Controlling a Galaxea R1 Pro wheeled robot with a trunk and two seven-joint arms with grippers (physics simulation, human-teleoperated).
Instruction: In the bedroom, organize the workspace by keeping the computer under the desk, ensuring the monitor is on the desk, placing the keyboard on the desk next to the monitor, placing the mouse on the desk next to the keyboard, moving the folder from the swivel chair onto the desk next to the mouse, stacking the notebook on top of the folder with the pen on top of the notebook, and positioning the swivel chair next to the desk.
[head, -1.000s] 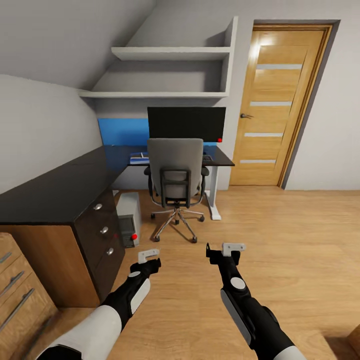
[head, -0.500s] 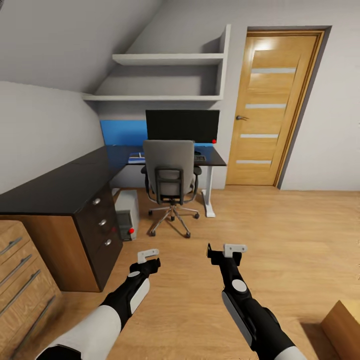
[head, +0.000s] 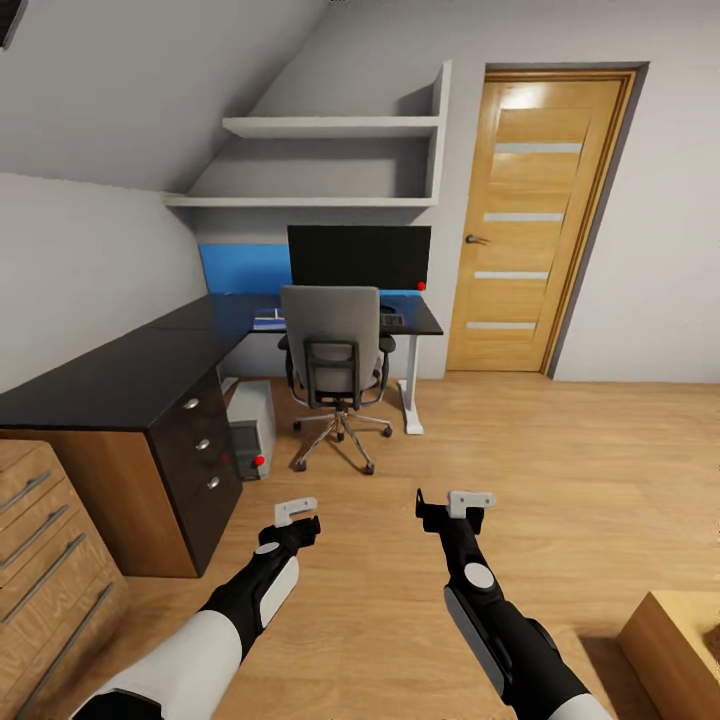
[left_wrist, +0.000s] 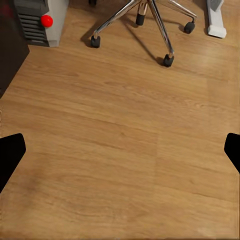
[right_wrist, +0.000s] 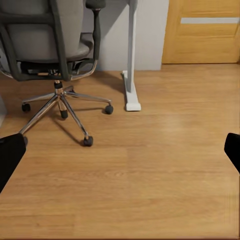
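Observation:
The swivel chair stands with its grey back toward me, pushed up to the black-topped desk. The monitor stands on the desk behind it. Right of the chair back a sliver of the keyboard shows. A flat blue thing lies on the desk left of the chair, too small to name. The computer sits on the floor by the drawers. Both grippers hover open and empty over the floor, left gripper and right gripper. The chair seat, mouse, notebook and pen are hidden.
A light wooden dresser adjoins the desk at the near left. A wooden furniture corner juts in at the lower right. The closed door is right of the desk's white leg. Open wood floor lies ahead.
The whole view has drawn back from the desk and chair, which look smaller; the wooden corner has come into view at the lower right. Both arms keep their pose.

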